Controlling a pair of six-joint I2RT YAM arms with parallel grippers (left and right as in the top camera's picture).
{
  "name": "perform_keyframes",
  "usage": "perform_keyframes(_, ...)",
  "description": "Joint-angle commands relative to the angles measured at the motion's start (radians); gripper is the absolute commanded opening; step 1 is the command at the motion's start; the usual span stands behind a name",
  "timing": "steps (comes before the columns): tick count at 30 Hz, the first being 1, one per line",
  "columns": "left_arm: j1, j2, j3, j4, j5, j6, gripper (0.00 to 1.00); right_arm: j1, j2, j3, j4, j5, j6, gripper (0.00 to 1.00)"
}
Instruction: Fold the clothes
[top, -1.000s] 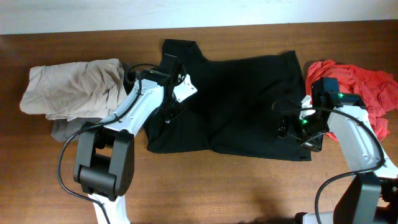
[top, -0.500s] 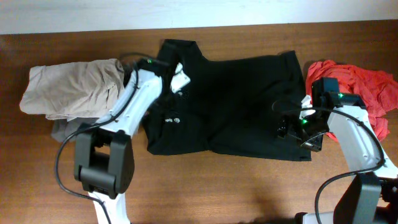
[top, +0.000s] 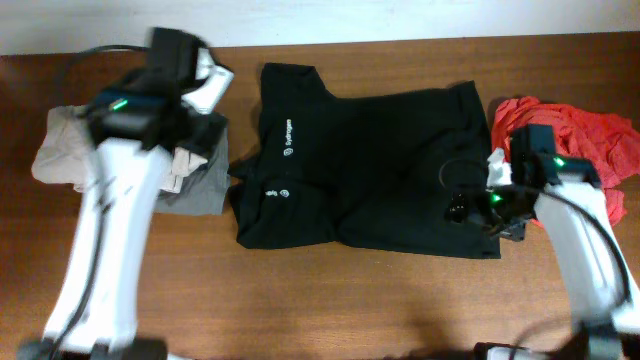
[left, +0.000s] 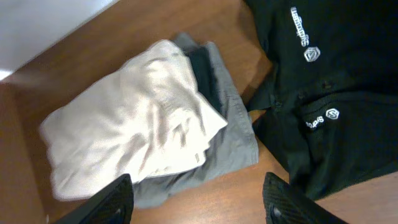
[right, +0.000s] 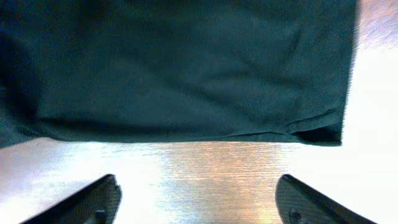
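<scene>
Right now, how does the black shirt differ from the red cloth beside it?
The black shirt is spread flat in the middle; the red cloth lies crumpled at the right. The black shirt carries white logos; the red cloth shows none. Both rest on the wooden table.

Table (top: 400, 300) — black shirt (top: 370, 170), beige pile (left: 137, 130), red heap (top: 590, 135)

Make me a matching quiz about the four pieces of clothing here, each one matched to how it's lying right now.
Things:
1. black shirt
2. red cloth
3. beige garment
4. grey garment

States:
A. under another garment
B. spread out flat in the middle
C. crumpled heap, rightmost
D. on top of another garment

Pairs: 1-B, 2-C, 3-D, 4-A
</scene>
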Motion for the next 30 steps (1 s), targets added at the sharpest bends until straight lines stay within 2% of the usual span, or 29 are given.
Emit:
perform_keyframes(1, 0.006, -0.119, 0.02, -0.038, 0.086, -0.022, 0.67, 0.004, -0.196, 0.061, -0.003, 0.048, -0.045, 0.95)
perform_keyframes(2, 0.006, -0.139, 0.02, -0.055, 0.112, -0.032, 0.68, 0.003, -0.25, 0.063, 0.002, 0.055, -0.04, 1.0)
perform_keyframes(5, 0.006, -0.157, 0.01, -0.134, 0.187, -0.095, 0.68, -0.005, -0.356, 0.063, 0.002, 0.071, 0.031, 0.99)
perform_keyframes(9, 0.006, -0.154, -0.17, -0.142, 0.287, -0.141, 0.68, -0.046, -0.345, 0.061, -0.033, 0.073, 0.096, 0.99)
perform_keyframes(17, 0.006, -0.154, -0.636, 0.058, 0.428, -0.291, 0.69, -0.149, -0.128, 0.061, -0.143, -0.012, 0.159, 0.99)
perform_keyframes(21, 0.006, -0.154, -0.811, 0.166, 0.435, -0.416, 0.76, -0.187, -0.005, 0.061, -0.165, -0.057, 0.158, 0.99)
perform_keyframes(25, 0.006, -0.154, -0.982, 0.309, 0.473, -0.518, 0.92, -0.193, 0.107, 0.061, -0.167, -0.068, 0.159, 0.99)
perform_keyframes(30, 0.006, -0.153, -1.098, 0.484, 0.473, -0.597, 0.91, -0.193, 0.172, 0.06, -0.162, -0.09, 0.158, 0.99)
